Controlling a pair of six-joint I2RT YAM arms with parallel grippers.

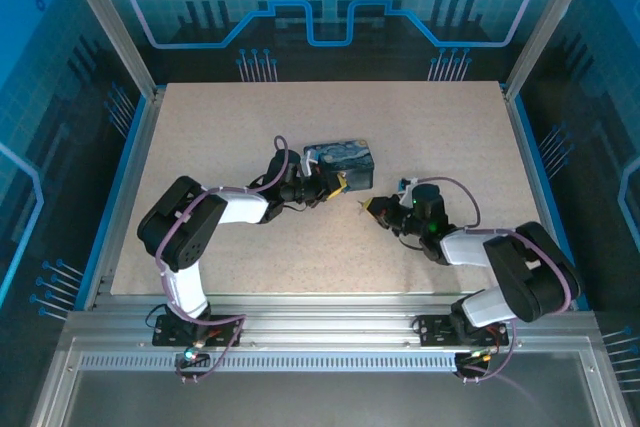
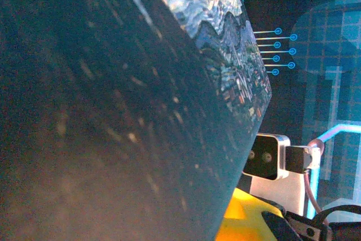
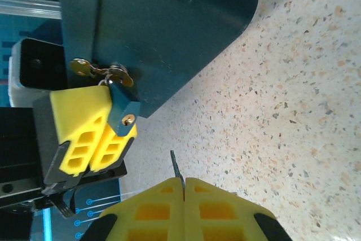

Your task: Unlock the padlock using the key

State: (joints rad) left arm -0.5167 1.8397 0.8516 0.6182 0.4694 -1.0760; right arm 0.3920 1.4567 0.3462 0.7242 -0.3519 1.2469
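Yellow ribbed pads of the right pincer (image 3: 183,189) meet flush, nipping the key (image 3: 176,167), a thin dark blade poking out over the speckled worktop (image 3: 293,94). Just beyond and apart from it, the left pincer (image 3: 107,119) is all but closed on the padlock (image 3: 125,105), a small dark block whose brass keyhole (image 3: 128,119) faces the key. The padlock hangs from a brass hasp (image 3: 101,71) on the smooth dark blue box (image 3: 169,21) behind.

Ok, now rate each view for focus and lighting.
Left wrist: the box sits so close it is a dark, out-of-focus smear. Right wrist: crisp and evenly lit, the padlock and the key in focus. Top external: even light, but both are too small to make out.
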